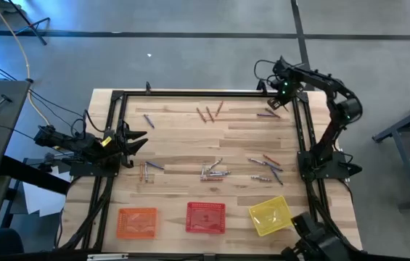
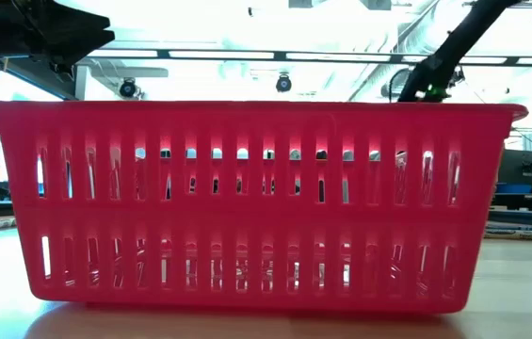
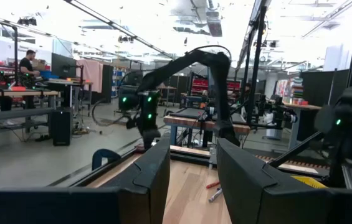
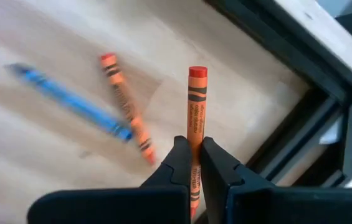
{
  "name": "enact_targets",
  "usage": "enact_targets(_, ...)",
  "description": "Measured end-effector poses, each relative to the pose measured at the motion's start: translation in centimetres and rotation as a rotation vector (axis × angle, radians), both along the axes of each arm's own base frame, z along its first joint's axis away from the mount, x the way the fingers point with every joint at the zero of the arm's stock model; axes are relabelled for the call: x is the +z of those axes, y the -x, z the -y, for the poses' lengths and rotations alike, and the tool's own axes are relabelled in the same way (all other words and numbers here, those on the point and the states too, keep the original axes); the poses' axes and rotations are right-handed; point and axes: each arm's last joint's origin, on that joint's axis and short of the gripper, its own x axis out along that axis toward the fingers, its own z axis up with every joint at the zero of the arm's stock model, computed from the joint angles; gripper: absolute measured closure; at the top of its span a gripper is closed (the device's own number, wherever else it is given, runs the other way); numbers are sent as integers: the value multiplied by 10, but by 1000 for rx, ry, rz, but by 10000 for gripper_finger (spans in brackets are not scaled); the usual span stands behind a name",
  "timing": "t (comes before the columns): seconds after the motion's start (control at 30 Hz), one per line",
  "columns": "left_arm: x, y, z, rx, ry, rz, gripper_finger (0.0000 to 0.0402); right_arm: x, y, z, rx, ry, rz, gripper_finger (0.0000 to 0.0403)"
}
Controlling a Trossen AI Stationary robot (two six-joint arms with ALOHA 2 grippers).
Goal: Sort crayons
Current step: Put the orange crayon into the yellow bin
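Three baskets stand in a row along the tabletop's (image 1: pixel 190 156) near edge. Taking the middle basket (image 1: pixel 205 217) as landmark: one basket (image 1: pixel 137 222) lies to its left, another (image 1: pixel 270 215) to its right. A crayon cluster (image 1: pixel 214 172) lies just behind it, more crayons (image 1: pixel 209 112) far behind, near the far edge.

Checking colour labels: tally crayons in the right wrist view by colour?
Orange: 2, the held orange crayon in the right gripper and the loose orange crayon
Blue: 1, the blue crayon
Total: 3
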Motion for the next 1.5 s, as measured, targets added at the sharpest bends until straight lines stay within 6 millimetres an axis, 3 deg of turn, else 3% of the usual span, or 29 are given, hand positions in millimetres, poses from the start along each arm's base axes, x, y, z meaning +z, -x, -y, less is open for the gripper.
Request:
enact_targets(0.17,0,0,0,0,0,0,284,35,-6,-22,-3,35,133,401)
enact_targets(0.33,0,0,0,0,0,0,284,61,-31,-59,82,32,227,402)
enact_targets(0.63,0,0,0,0,0,-1,284,84,-82,-160,249,-24,154,402)
enact_targets(0.9,0,0,0,0,-1,-1,284,88,-108,-257,310,-60,137,402)
enact_targets(1.2,0,0,0,0,-1,-1,284,88,-101,-348,216,-105,137,402)
enact_targets(1.5,1,0,0,14,-49,-2,284,89,-77,-418,54,-193,190,402)
